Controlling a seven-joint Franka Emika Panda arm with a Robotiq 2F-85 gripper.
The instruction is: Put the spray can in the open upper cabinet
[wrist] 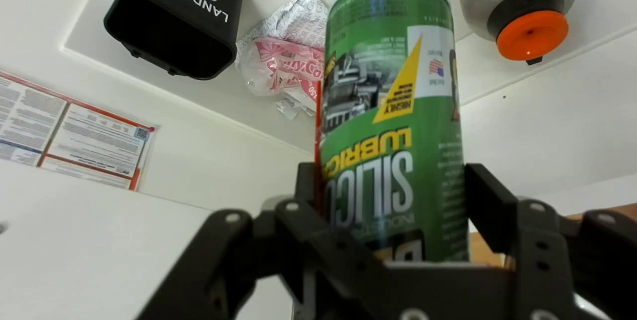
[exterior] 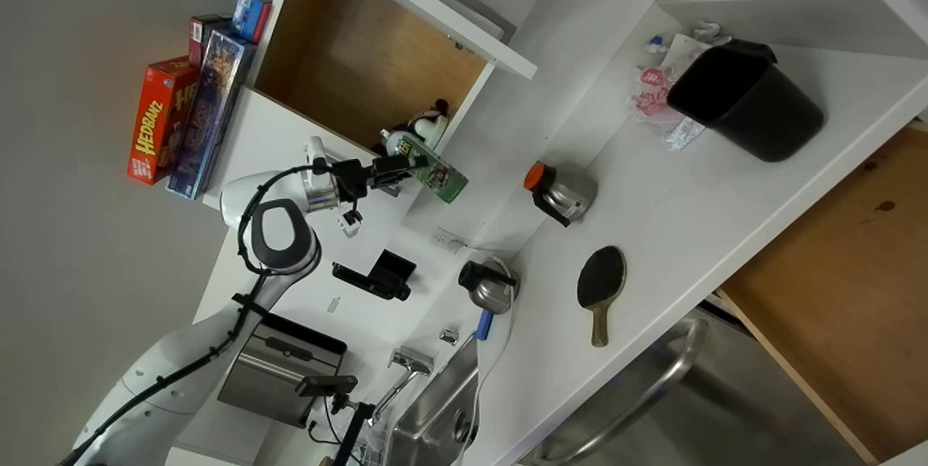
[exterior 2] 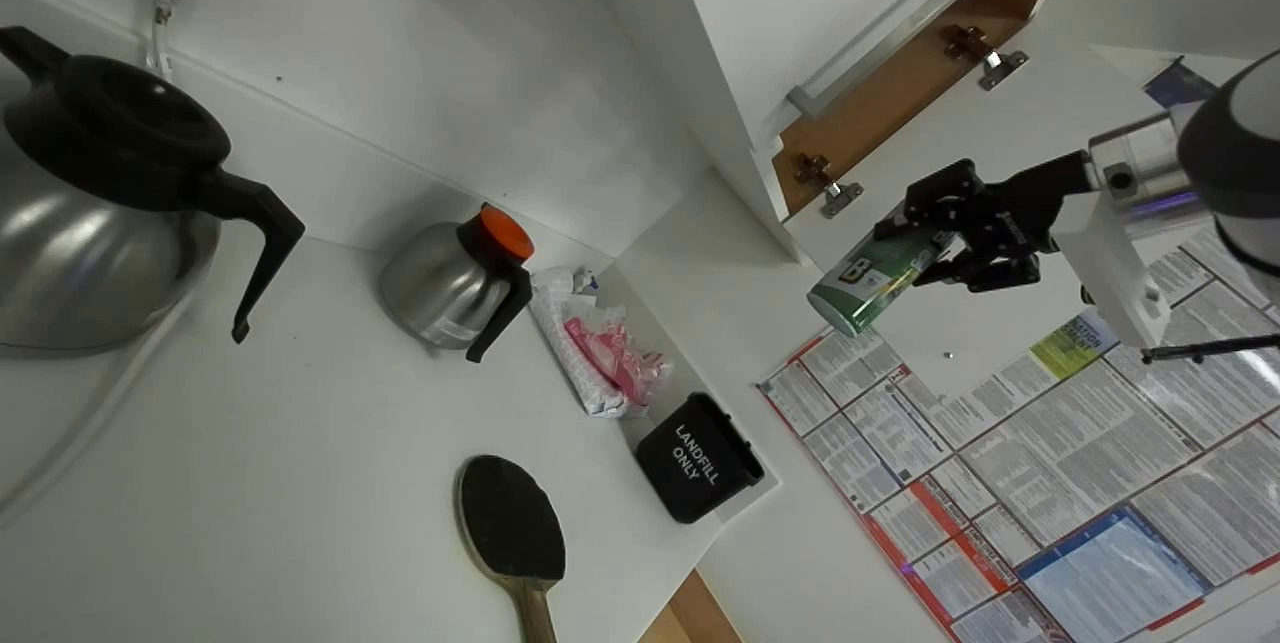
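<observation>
The spray can is a green cylinder with a lubricant label. It shows in both exterior views and large in the wrist view. My gripper is shut around its sides, and the can sticks out past the fingertips, tilted in the exterior views. The open upper cabinet has a white frame and brown wood interior; its edge and hinges show in an exterior view. The can is outside, near the cabinet's opening. Its near end is partly hidden by the gripper.
A white and dark object is at the cabinet's lower corner. Below, the counter bears a carafe with an orange lid, a black bin, plastic wrappers and a black paddle. Boxed games lie beside the cabinet.
</observation>
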